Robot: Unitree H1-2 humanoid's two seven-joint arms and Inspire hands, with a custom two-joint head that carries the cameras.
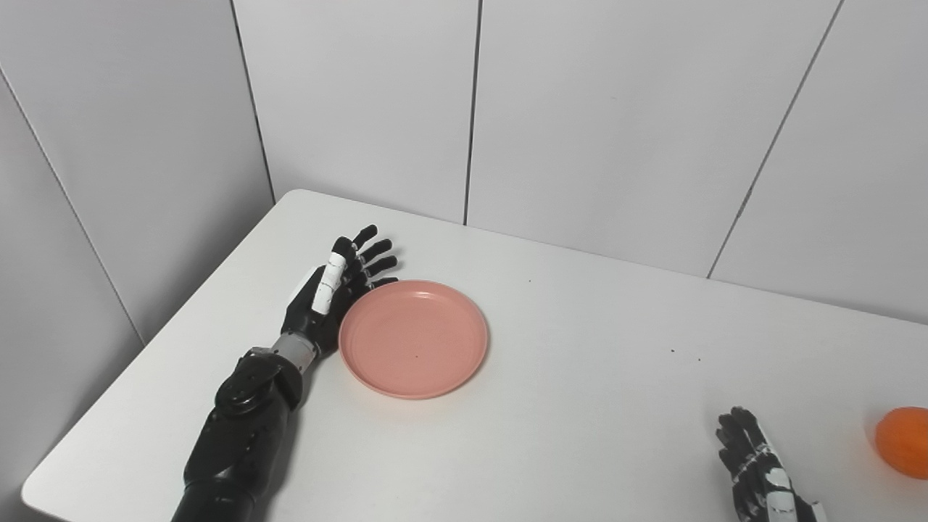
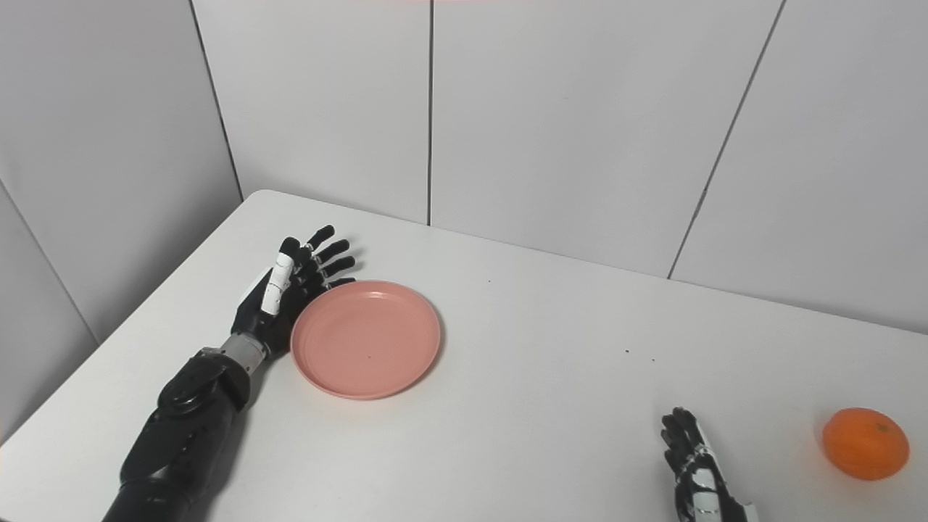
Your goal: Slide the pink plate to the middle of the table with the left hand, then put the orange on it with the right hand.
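The pink plate (image 1: pixel 413 338) lies empty on the left half of the white table (image 1: pixel 580 348). My left hand (image 1: pixel 337 286) is open, fingers spread, standing edge-on against the plate's left rim, and holds nothing. The orange (image 2: pixel 865 443) rests on the table at the far right. My right hand (image 2: pixel 692 467) lies low at the bottom right, left of the orange and apart from it, fingers loosely spread and empty; its lower part is cut off by the picture's edge.
White wall panels (image 1: pixel 580 109) stand behind and to the left of the table. The table's rounded back-left corner (image 1: pixel 297 194) is just beyond my left hand.
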